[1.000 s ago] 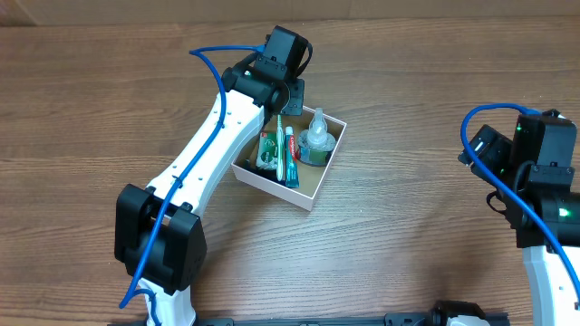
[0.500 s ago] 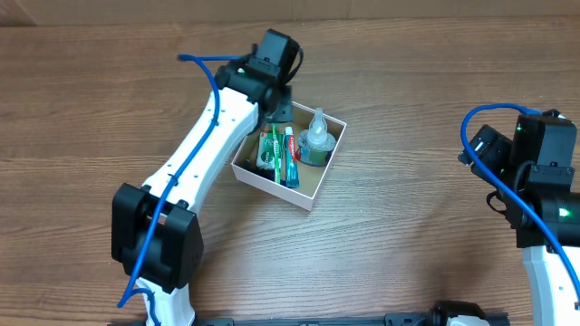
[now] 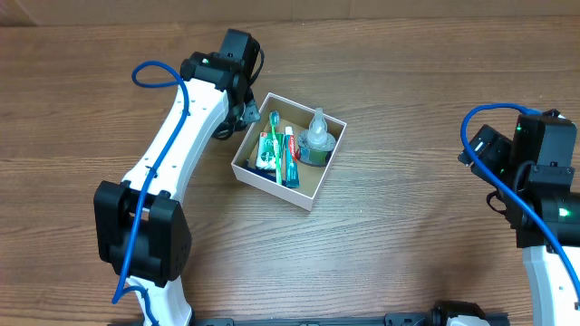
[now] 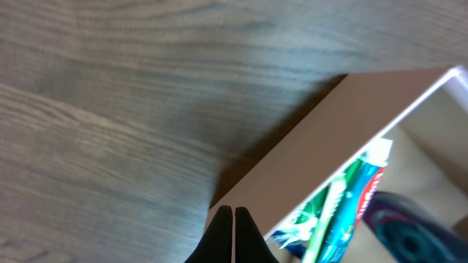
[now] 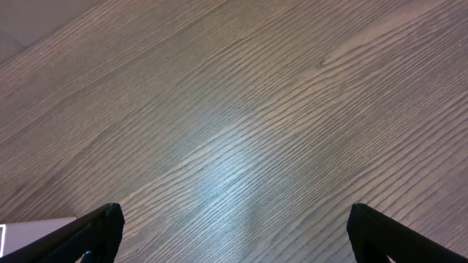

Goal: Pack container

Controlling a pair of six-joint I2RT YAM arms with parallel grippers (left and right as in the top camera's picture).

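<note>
- Underfoot, so to speak, is a brown wood-grain table [image 3: 408, 118]; a pale tan band [image 3: 362, 7] runs along its far edge in the overhead view, and nothing more of the room shows.
- The container [image 3: 269, 186] sits a little left of the table's middle, turned so that its corners point toward and away from the robot. It is white outside and brown inside.
- The left gripper [image 3: 246, 110] is just outside the container's far-left wall, near its far corner. In the left wrist view its fingertips [image 4: 232, 219] are pressed together with only a thin line between them and nothing held. They sit right at the white wall [image 4: 322, 146], but whether they touch it cannot be told.
- The right gripper [image 5: 234, 234] is well apart from the container, over bare table at the right side. Its two fingers stand wide apart and there is nothing between them.
- Inside the container, on the left side, lies a small green-and-white carton [image 3: 264, 150].
- Beside the carton lie a green toothbrush [image 3: 276, 136] and a toothpaste tube [image 3: 291, 158], both pointing roughly from the far wall to the near one.
- In the right part stands a bottle [image 3: 316, 136] with a clear narrow top. Its round body is dark teal.
</note>
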